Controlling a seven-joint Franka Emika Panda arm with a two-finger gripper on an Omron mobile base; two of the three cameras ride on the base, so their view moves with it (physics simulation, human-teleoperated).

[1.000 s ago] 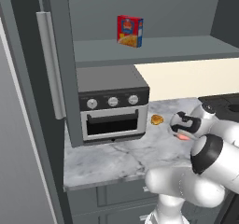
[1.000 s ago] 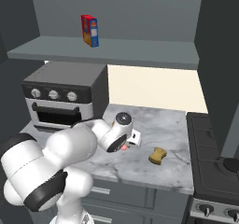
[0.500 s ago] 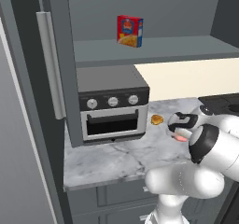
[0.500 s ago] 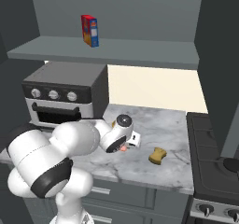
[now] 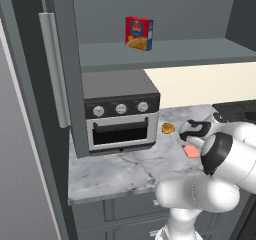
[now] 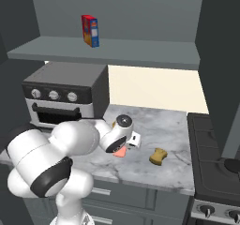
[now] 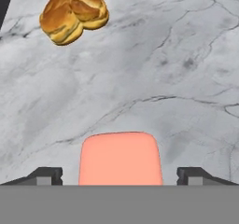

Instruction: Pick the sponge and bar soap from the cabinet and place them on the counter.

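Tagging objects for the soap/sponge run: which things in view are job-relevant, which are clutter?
Job: bar soap between the open gripper fingers, sponge, counter, cabinet.
Clutter: red box, toaster oven, orange-yellow lump, stove.

I'm working in a kitchen: a marble counter [image 5: 120,171] under my hand, a silver toaster oven [image 5: 120,115] with three knobs off to the hand's left, a dark grey cabinet [image 5: 165,51] shelf above it holding a red boxed food [image 5: 139,33], and a stove [image 6: 213,163] to the right.
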